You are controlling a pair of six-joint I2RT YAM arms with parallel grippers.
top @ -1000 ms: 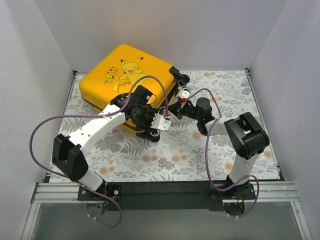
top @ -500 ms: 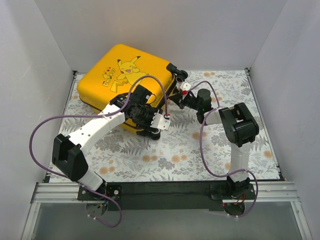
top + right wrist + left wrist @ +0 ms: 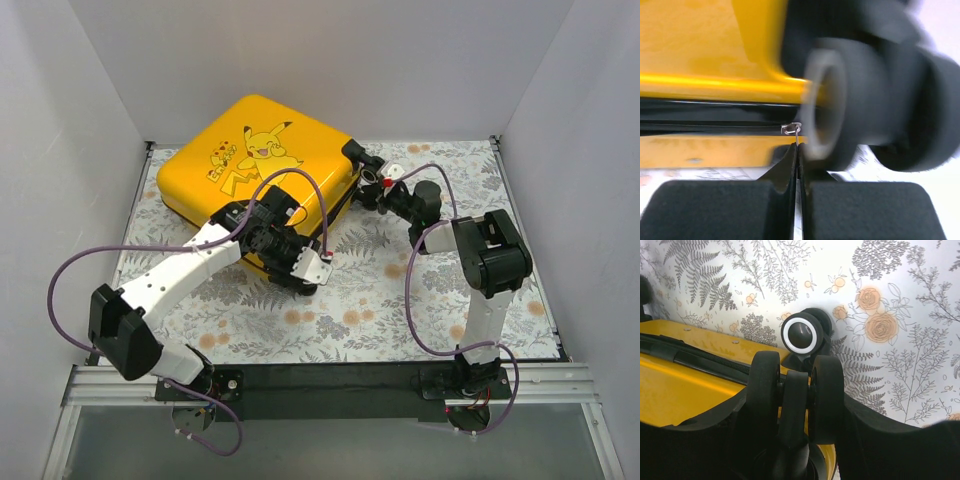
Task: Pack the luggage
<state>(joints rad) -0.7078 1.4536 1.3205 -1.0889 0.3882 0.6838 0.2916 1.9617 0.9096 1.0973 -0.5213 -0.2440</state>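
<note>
The luggage (image 3: 250,165) lay closed at the far left of the table (image 3: 450,290); with the left gripper (image 3: 795,440) clamped on the near caster wheel (image 3: 795,385) as a brace, the right gripper (image 3: 797,165), fingers pressed together on the zipper pull (image 3: 791,129), was best drawn straight along the zipper track (image 3: 710,120).

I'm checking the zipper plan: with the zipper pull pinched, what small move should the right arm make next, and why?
Probably slide the right gripper along the black zipper track, past the far wheel. It is shut on the zipper pull, and the left gripper clamps the near wheel, steadying the luggage.
</note>
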